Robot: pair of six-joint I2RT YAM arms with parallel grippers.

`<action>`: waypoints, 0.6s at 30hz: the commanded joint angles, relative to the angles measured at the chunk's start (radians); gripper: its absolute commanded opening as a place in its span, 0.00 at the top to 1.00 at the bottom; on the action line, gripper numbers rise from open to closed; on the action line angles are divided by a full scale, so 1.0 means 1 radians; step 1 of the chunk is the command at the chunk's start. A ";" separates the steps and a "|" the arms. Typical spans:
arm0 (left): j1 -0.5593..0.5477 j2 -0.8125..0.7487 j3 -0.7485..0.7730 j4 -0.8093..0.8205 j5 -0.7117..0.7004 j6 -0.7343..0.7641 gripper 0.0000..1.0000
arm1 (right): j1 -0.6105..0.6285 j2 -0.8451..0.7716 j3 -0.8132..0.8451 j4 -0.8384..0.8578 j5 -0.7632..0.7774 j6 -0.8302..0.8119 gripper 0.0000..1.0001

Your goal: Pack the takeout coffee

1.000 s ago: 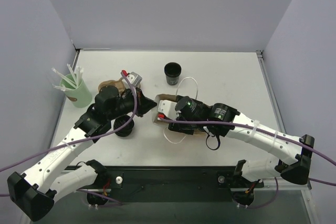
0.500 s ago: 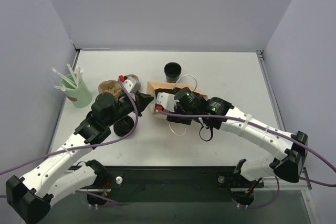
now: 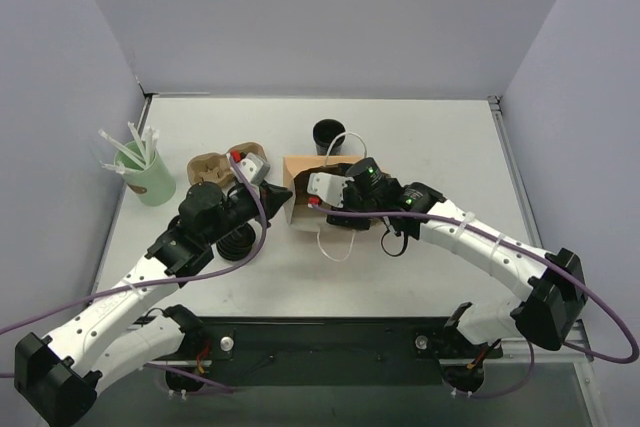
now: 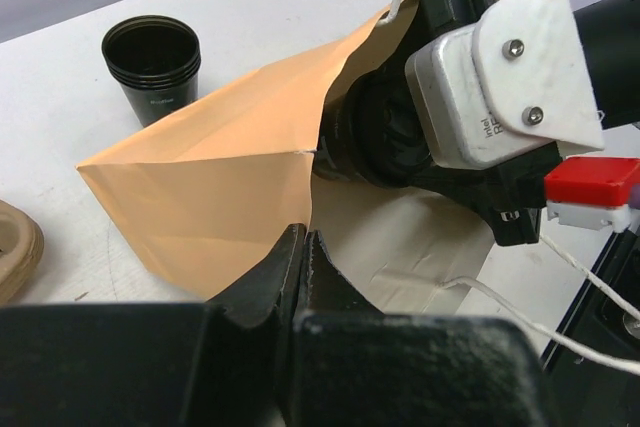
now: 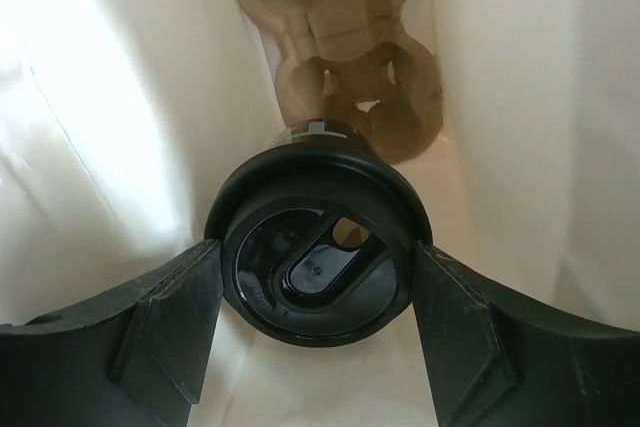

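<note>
In the centre of the overhead view, a brown paper bag (image 3: 298,182) sits open on the bench (image 3: 430,137). The left fingers (image 4: 268,279) are pinched tight on its rim. Inside the bag, the right fingers (image 5: 165,322) grip the black-lidded takeout coffee (image 5: 318,252). A cardboard cup carrier (image 5: 350,57) shows beyond it.

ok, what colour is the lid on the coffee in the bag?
Black. The takeout coffee lid shows best in the right wrist view, inside the paper bag.
</note>
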 commanded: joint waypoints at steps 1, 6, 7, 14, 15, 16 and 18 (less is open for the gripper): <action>0.010 -0.002 -0.002 0.043 0.040 -0.016 1.00 | -0.037 -0.052 -0.037 0.103 -0.140 -0.123 0.60; 0.012 -0.007 -0.010 0.038 0.048 -0.028 1.00 | -0.047 -0.007 -0.022 0.109 -0.189 -0.181 0.60; 0.012 -0.007 -0.007 0.037 0.049 -0.028 1.00 | -0.044 0.000 -0.017 0.110 -0.191 -0.187 0.60; 0.012 -0.011 -0.024 0.027 0.057 -0.014 1.00 | -0.025 0.049 0.033 0.115 -0.188 -0.244 0.61; 0.012 -0.011 -0.024 0.029 0.057 -0.014 1.00 | -0.024 0.057 0.042 0.114 -0.194 -0.246 0.61; 0.012 -0.013 -0.027 0.029 0.057 -0.013 1.00 | -0.024 0.065 0.061 0.106 -0.195 -0.250 0.61; 0.012 -0.010 -0.028 0.035 0.056 -0.011 1.00 | -0.027 0.076 0.062 0.095 -0.186 -0.255 0.61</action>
